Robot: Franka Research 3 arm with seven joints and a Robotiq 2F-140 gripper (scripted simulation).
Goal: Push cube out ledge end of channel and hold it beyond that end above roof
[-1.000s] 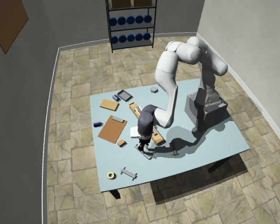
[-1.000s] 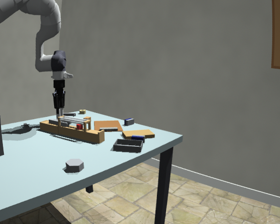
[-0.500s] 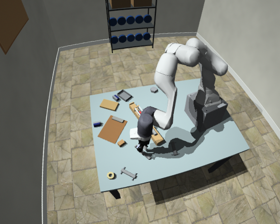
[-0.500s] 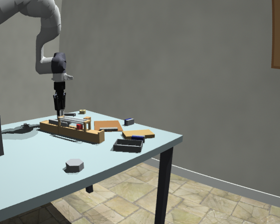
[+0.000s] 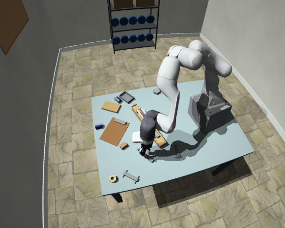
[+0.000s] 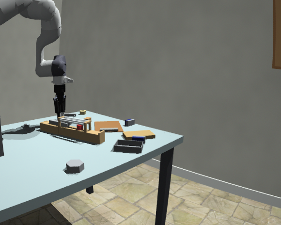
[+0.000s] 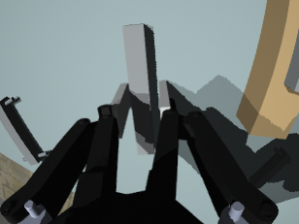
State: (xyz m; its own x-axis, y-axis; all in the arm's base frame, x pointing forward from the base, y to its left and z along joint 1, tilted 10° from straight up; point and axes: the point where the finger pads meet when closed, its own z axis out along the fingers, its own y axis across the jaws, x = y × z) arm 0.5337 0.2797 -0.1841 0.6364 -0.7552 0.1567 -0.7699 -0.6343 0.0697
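Gripper (image 5: 143,151) points straight down, low over the table (image 5: 199,147), just off the near end of the wooden channel (image 5: 160,142).

Jaws are part-spread with a narrow gap and pinch nothing. In the wrist view the fingertips straddle the middle of a grey bar (image 7: 138,52) lying flat on the table. I cannot tell whether the pads touch the bar's sides. In the top view only the bar's end (image 5: 151,160) pokes out below the gripper.

The red cube (image 6: 79,127) sits inside the channel (image 6: 73,134), under the barred roof, close to the roof's posts on the side facing the tray (image 6: 127,148). From the top only a sliver of red (image 5: 142,114) shows through the roof bars, partly covered by the arm's wrist. The cube is well apart from the gripper, which stands at the channel's other end.

In the wrist view the channel (image 7: 267,84) runs along the right edge, beside the gripper and not under it.

Other items on the table:
- clipboard (image 5: 113,131) left of the channel
- small tan block (image 5: 123,145) near the gripper
- tape roll (image 5: 112,178) and a grey T-ended tool (image 5: 130,176) near the front edge
- second such tool (image 5: 177,151) in the arm's shadow
- grey hex block (image 6: 74,166) well apart from everything else
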